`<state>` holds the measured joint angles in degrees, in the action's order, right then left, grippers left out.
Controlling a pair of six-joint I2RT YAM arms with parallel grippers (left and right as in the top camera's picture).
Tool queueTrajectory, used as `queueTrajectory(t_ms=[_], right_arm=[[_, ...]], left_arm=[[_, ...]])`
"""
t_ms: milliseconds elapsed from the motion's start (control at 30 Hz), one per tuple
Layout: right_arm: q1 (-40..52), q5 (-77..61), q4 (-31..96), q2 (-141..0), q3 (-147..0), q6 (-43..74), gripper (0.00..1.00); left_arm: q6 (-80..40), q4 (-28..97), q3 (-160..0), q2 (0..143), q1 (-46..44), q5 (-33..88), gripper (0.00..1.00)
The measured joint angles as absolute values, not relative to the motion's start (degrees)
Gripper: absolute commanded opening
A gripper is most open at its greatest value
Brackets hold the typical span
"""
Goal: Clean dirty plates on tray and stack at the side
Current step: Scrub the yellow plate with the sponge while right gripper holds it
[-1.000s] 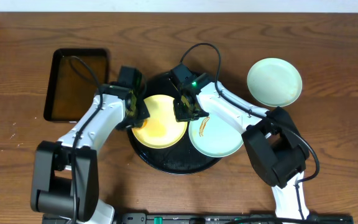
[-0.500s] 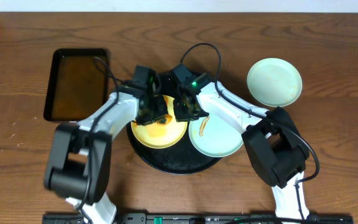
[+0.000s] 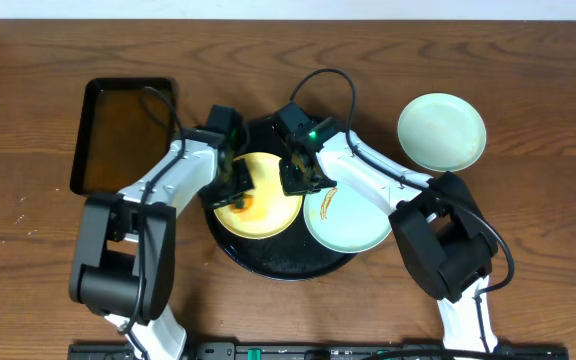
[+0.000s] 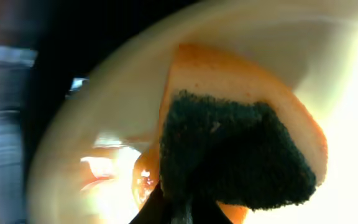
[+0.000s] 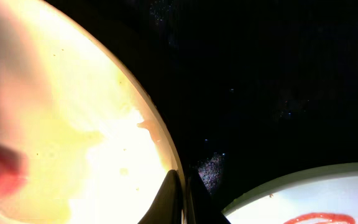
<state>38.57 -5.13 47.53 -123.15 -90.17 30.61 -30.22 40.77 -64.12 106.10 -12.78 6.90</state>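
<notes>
The small tray [image 3: 98, 150] at far left sits untouched. The left gripper [image 3: 236, 182], clamped on a sponge [image 4: 241, 155], has swept from the left rim of the yellow plate [image 3: 273, 218] in across its upper part over the last second. It has now eased back a little toward the left. That reads as a scrubbing stroke. An orange smear shows on the plate just below the gripper, so this plate is likely not yet clean.

The yellow plate lies on the left half of the tray [image 3: 268, 262]. The right gripper [image 3: 298, 180] has not shifted. Its fingers are closed and the tips sit at the yellow plate's right rim, probably steadying it. Whether they pinch the rim, I cannot tell.

The blue plate [image 3: 353, 225] lies on the tray's right half, overhanging the rim, with its sauce line unwiped. A 3rd plate [image 3: 442, 131] rests off the tray at upper right and looks clean. By that count, 1 of 3 is done.

The overhead view hides most of the sponge under the left gripper. The left wrist view shows its dark scouring face, its orange body pressed to the plate, and wet sauce beside it. The right wrist view alone shows how close the closed fingertips are to the rim.
</notes>
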Motion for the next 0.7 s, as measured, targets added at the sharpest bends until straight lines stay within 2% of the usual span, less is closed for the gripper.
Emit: queueTrajectory(t_ms=[233,467,700], right_arm=[[38.74,-5.61,47.16,-123.15,-90.17,30.63,0.01],[38.74,-5.78,47.11,-123.15,-90.17,30.83,0.01],[38.74,-5.78,47.11,-123.15,-90.17,30.83,0.01]], left_arm=[[-30.15,42.39,-63.88,104.12,-12.05,-1.54,0.08],[-29.74,41.89,-63.22,93.95,-10.57,-9.28,0.08],[-29.74,39.97,-63.22,87.39,-10.33,-4.91,0.07]])
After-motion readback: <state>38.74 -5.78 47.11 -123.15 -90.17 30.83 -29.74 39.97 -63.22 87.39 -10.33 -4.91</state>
